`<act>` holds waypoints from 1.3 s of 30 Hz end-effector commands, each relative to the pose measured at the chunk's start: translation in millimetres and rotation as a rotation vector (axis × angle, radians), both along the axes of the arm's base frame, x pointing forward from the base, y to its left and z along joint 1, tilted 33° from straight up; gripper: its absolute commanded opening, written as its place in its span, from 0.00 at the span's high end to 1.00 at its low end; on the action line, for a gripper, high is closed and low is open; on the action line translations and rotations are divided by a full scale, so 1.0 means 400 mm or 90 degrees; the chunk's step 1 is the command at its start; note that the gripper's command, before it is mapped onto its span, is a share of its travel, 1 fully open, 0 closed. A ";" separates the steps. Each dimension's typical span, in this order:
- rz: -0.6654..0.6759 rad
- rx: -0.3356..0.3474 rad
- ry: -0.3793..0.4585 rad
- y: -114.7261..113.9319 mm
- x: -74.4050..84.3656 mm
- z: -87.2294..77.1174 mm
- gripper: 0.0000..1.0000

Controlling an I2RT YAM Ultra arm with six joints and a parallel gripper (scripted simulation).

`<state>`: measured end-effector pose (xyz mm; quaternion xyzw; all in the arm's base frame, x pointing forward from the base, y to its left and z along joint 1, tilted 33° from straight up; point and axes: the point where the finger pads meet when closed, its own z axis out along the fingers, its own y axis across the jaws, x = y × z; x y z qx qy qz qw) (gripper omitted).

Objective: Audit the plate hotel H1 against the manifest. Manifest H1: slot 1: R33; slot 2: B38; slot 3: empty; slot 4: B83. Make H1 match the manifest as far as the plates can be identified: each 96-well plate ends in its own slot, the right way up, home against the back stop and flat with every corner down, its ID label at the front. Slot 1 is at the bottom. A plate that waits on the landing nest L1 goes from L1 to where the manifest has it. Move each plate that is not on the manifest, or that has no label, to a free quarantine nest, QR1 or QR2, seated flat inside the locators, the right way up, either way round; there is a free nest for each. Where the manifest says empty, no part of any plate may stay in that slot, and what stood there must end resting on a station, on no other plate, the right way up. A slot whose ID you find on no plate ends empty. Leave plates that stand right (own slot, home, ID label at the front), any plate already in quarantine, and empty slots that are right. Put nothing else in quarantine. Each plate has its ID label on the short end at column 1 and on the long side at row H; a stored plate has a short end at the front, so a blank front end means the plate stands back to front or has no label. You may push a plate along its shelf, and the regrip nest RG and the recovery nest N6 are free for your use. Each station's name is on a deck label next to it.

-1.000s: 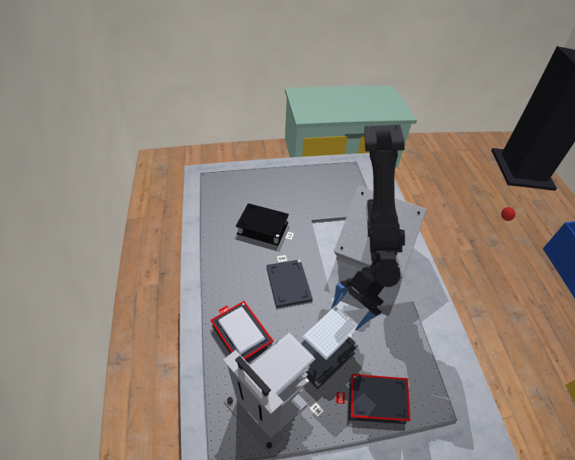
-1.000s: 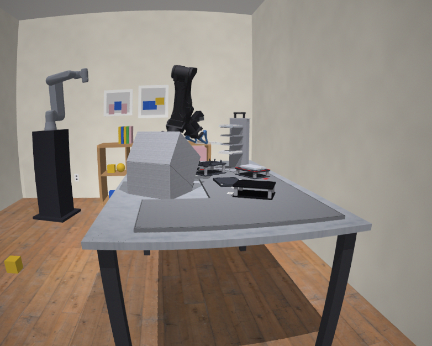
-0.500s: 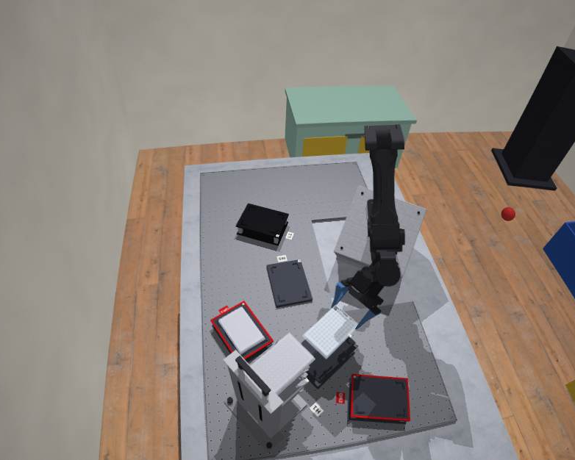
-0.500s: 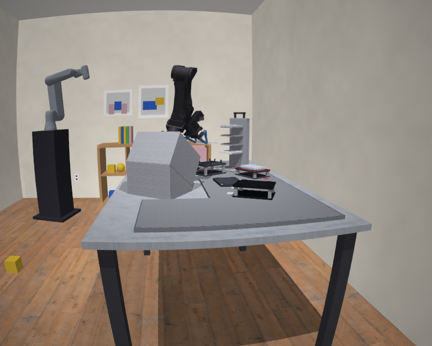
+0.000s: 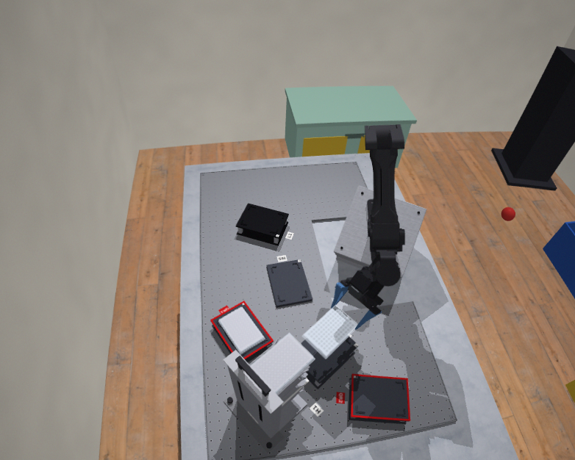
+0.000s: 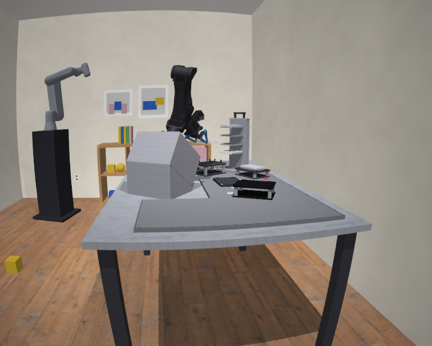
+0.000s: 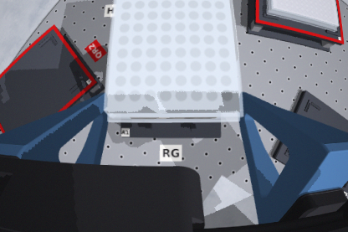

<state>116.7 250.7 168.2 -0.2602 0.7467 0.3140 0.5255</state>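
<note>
My gripper (image 7: 173, 100) is shut on the near short end of a white 96-well plate (image 7: 174, 36), one blue finger at each long side. It holds the plate level in the air above the RG nest (image 7: 170, 130), the right way up. The plate's far end points at the front of hotel H1 (image 5: 268, 381). In the overhead view the gripper (image 5: 351, 309) and plate (image 5: 327, 331) sit just off the hotel's front. I read no ID on the plate's near end. In the side view the hotel (image 6: 238, 141) shows its shelves, but I cannot make out which hold plates.
One red-framed quarantine nest (image 5: 242, 331) holds a white plate; the other (image 5: 379, 397) is empty. The flat N6 nest (image 5: 289, 283) and the raised black L1 nest (image 5: 262, 223) carry nothing. A large grey block (image 6: 160, 167) stands by the arm's base.
</note>
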 end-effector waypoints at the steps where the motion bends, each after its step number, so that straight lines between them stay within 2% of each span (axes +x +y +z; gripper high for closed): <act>1: -0.007 0.028 -0.005 0.015 0.013 0.054 0.14; 39: -0.006 0.029 -0.008 0.063 0.069 0.090 0.14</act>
